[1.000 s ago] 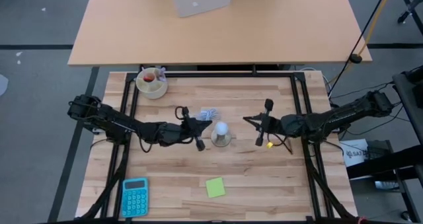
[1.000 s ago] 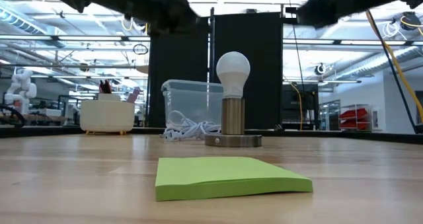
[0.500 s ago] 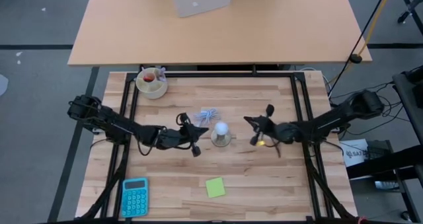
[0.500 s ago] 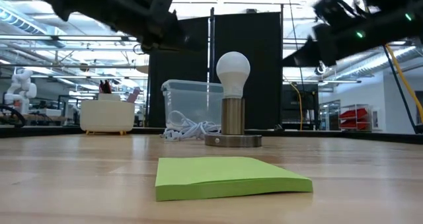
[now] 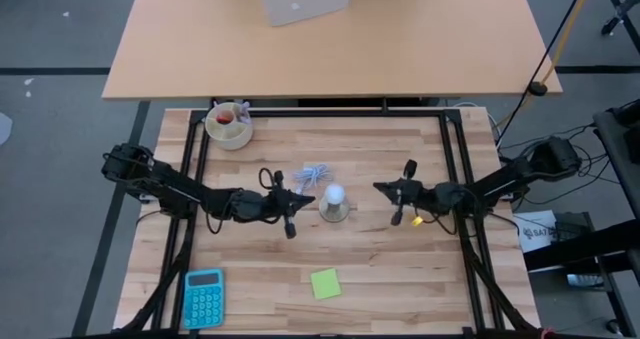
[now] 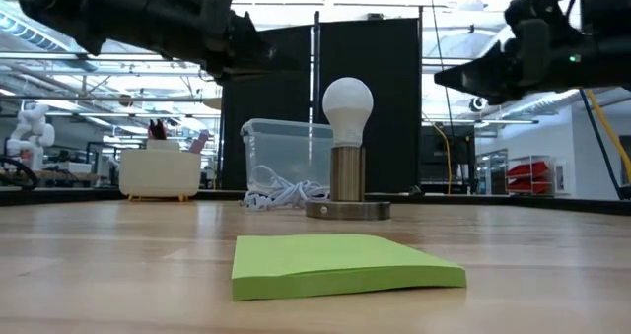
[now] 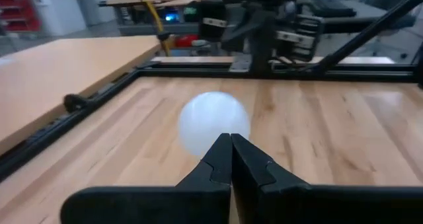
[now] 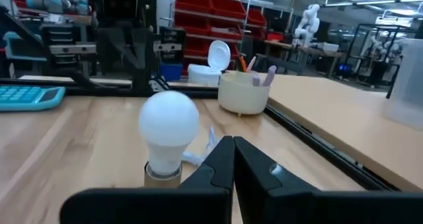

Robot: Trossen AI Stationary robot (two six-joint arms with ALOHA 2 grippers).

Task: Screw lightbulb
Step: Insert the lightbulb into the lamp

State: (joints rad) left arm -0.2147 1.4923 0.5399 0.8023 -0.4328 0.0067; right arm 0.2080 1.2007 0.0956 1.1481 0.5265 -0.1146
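Moved: both arms have come down a little since the earlier pictures; the left pincer (image 5: 291,219) has stayed near the lightbulb on its own side, and the right pincer (image 5: 397,201) has stayed about where it was on its side too
Lightbulb: the lightbulb (image 5: 335,194) stands upright, globe up, its narrow end down in the socket (image 6: 347,172), a brass-coloured sleeve on a round grey base (image 6: 347,210) near the middle of the counter (image 5: 400,269); it looks seated already, though how tight cannot be told
Left pincer: fingers pressed together, holding nothing, above the counter just beside the bulb and pointing at it
Right pincer: fingers also pressed together and empty, a little farther off on the bulb's other side, aimed at it
Doing it well: to turn the bulb further a pincer must first spread its fingers, come in level around the widest part of the globe, close softly (glass, I judge, so no squeeze), and twist about the upright axis while the other arm steadies the base so it does not spin or slide
Cable: a coiled white cable (image 5: 314,174) lies just behind the base
Cup: a cream cup (image 5: 230,126) at the far left corner holds pens and small bits
Bin: a clear plastic bin (image 6: 283,155) shows behind the bulb in the low view; contents cannot be told
Loose things: green sticky pad (image 5: 325,283) and blue calculator (image 5: 204,298) near the front edge, well apart from the bulb
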